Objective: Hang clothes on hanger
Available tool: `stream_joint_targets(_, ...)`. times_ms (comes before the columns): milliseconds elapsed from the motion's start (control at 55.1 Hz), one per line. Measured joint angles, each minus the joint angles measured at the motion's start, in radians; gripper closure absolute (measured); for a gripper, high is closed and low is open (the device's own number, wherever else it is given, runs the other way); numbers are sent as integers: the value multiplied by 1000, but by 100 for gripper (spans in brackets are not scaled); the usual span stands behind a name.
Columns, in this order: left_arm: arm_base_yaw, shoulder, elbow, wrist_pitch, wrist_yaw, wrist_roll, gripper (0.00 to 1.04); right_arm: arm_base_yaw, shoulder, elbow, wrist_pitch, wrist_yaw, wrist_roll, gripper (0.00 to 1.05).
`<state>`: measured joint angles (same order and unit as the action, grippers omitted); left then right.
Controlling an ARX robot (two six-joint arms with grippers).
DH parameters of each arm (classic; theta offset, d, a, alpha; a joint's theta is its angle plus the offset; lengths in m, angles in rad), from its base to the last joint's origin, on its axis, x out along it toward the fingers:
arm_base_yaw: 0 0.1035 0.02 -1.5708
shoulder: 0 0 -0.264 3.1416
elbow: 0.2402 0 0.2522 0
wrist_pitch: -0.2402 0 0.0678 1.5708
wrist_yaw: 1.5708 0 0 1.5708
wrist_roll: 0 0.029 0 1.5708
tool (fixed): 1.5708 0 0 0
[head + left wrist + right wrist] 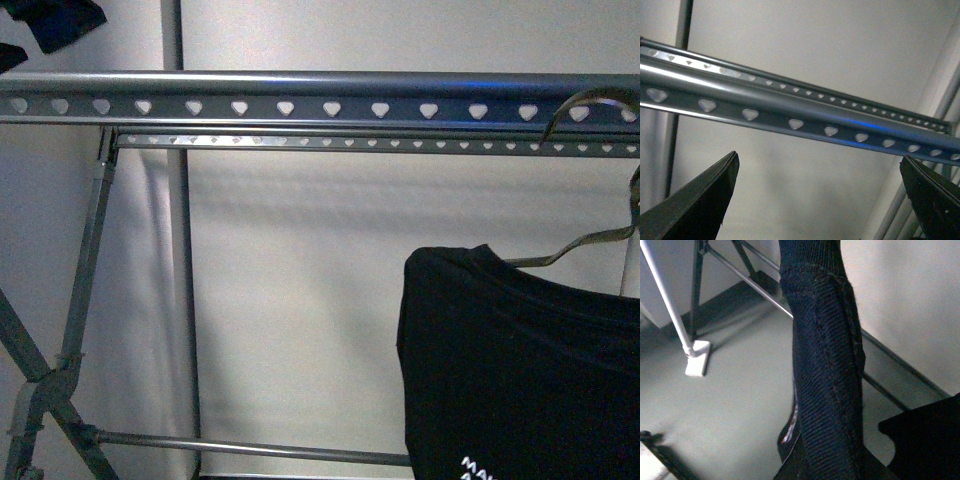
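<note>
The clothes [520, 370], a black shirt with small white print at the bottom, hang on a shiny metal coat hanger [570, 250] at the right of the front view. The coat hanger's hook [590, 105] reaches the top rail of the hanger [300, 105], the grey rack with heart-shaped holes. My right gripper [825, 460] is shut on a ribbed black fold of the clothes [825, 365]. My left gripper [817, 200] is open and empty just above the rack's rail [800, 122]. Only my left arm shows in the front view.
A second, thinner punched rail [380, 143] runs behind the top one. Crossed legs [50, 380] stand at the left, with a low crossbar [250, 447]. My left gripper shows at the top left. A white pole with a foot [695, 362] stands on the grey floor.
</note>
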<state>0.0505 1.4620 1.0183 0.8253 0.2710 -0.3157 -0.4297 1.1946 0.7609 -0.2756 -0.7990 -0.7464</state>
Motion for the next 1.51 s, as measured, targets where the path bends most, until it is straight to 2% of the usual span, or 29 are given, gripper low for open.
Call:
stream_joint_targets(127, -13, -58, -69, 40, 43, -60, 7, -26, -28, 16, -11, 24, 155, 101)
stream_joint_targets(181, -31, -95, -69, -97, -66, -12, 14, -33, -19, 39, -11, 37, 219, 101)
stream_joint_targets(236, -46, -177, -117, -299, -205, 97, 25, -36, -3, 72, 2, 57, 299, 101)
stream_joint_targets(290, -52, -227, -177, -362, -247, 156, 32, -33, 19, 106, 13, 64, 355, 101)
stream_joint_targets(435, -53, -328, -381, -319, -269, 268, 57, -8, 99, 242, 55, 110, 537, 101)
stream_joint_targets(707, -51, -472, -632, -224, -272, 303, 102, 80, 282, 517, 56, 248, 771, 101)
stream_joint_targets(834, -51, -541, -728, -206, -271, 310, 101, 114, 404, 629, 29, 340, 861, 101)
stream_joint_targets(943, -51, -620, -808, -203, -272, 310, 101, 154, 470, 651, 41, 389, 929, 102)
stream_joint_targets(1161, -51, -742, -893, -235, -272, 311, 101, 196, 459, 507, 183, 363, 974, 102)
stream_joint_targets(1288, -51, -808, -925, -270, -272, 311, 101, 212, 404, 364, 350, 401, 970, 81)
stream_joint_targets(1379, -51, -879, -950, -314, -272, 311, 101, 219, 264, 157, 655, 575, 900, 57)
stream_joint_targets(1506, -51, -938, -968, -356, -272, 311, 101, 225, 47, -68, 946, 706, 824, 36)
